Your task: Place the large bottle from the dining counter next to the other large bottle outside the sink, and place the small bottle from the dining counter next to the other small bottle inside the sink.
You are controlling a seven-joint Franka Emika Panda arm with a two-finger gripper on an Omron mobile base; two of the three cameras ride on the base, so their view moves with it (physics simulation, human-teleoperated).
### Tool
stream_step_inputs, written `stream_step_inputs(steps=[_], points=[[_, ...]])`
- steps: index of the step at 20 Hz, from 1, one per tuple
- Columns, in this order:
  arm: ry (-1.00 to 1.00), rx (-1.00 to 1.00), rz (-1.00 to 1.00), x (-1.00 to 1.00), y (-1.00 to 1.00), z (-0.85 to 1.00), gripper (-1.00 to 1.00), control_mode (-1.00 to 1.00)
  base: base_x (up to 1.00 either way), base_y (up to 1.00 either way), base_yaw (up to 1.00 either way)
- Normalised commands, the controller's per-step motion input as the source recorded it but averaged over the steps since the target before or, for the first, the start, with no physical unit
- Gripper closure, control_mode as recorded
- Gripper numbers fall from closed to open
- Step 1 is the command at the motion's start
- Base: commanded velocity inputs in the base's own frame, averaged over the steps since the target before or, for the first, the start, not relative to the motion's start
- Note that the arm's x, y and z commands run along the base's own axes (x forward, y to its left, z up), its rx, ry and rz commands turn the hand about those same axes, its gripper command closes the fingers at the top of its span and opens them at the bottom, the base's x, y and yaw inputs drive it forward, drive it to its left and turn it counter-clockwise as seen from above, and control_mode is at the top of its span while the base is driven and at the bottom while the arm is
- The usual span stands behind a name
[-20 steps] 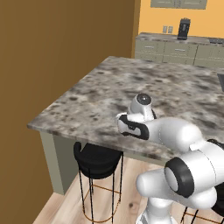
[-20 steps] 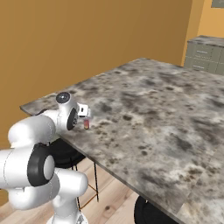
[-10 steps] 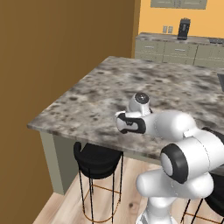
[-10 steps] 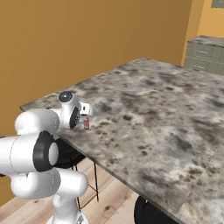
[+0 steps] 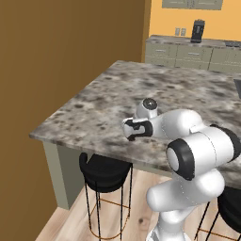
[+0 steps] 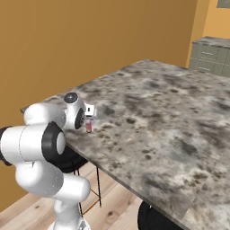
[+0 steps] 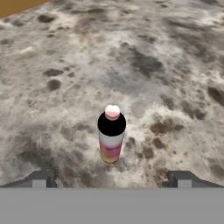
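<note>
Hand view: two dark fingertips (image 7: 43, 179) rise at the bottom edge, far apart, one at each lower corner; the claw (image 7: 112, 181) stands wide with nothing between the jaws. Only the tips show, the rest is cut off by the frame edge.

Just beyond the gap, centred between the tips and apart from both, stands a small bottle (image 7: 111, 133): upright, pale cap, dark shoulder, light body shading to pink and amber at the foot. Label text too small to read. It rests on the dining counter (image 7: 166, 65), mottled grey-brown stone. A sliver of orange-brown wall (image 7: 17, 5) cuts across the top left corner.

Right base view: the claw (image 6: 89, 117) sits near the counter's near corner, mostly hidden behind the white wrist. The small bottle (image 6: 89, 127) shows as a reddish speck just under the hand; its shape is hard to make out. The counter (image 6: 170, 117) runs off the right edge. A black stool (image 6: 155, 218) below is partly cut off.

Left base view: the hand's dark end (image 5: 134, 129) hangs over the counter (image 5: 94, 108) near its front edge; the jaws and the bottle are hidden by the arm. A black stool (image 5: 104, 169) stands under the overhang. Far cabinets (image 5: 188, 54) carry a dark appliance (image 5: 198, 31), too small to identify.
</note>
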Motion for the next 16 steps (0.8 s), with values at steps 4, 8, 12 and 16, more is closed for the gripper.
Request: stream_step_inputs(steps=[4, 8, 12, 16], points=[[0.00, 0.00, 0.00, 0.28, 0.03, -0.17, -1.00, -1.00, 0.00, 0.00, 0.00], [0.00, 0.00, 0.00, 0.17, 0.12, -0.28, -1.00, -1.00, 0.00, 0.00, 0.00], [0.00, 0.00, 0.00, 0.19, 0.08, -0.20, -1.00, -1.00, 0.00, 0.00, 0.00], [0.00, 0.00, 0.00, 0.23, 0.00, -0.11, -1.00, -1.00, 0.00, 0.00, 0.00]])
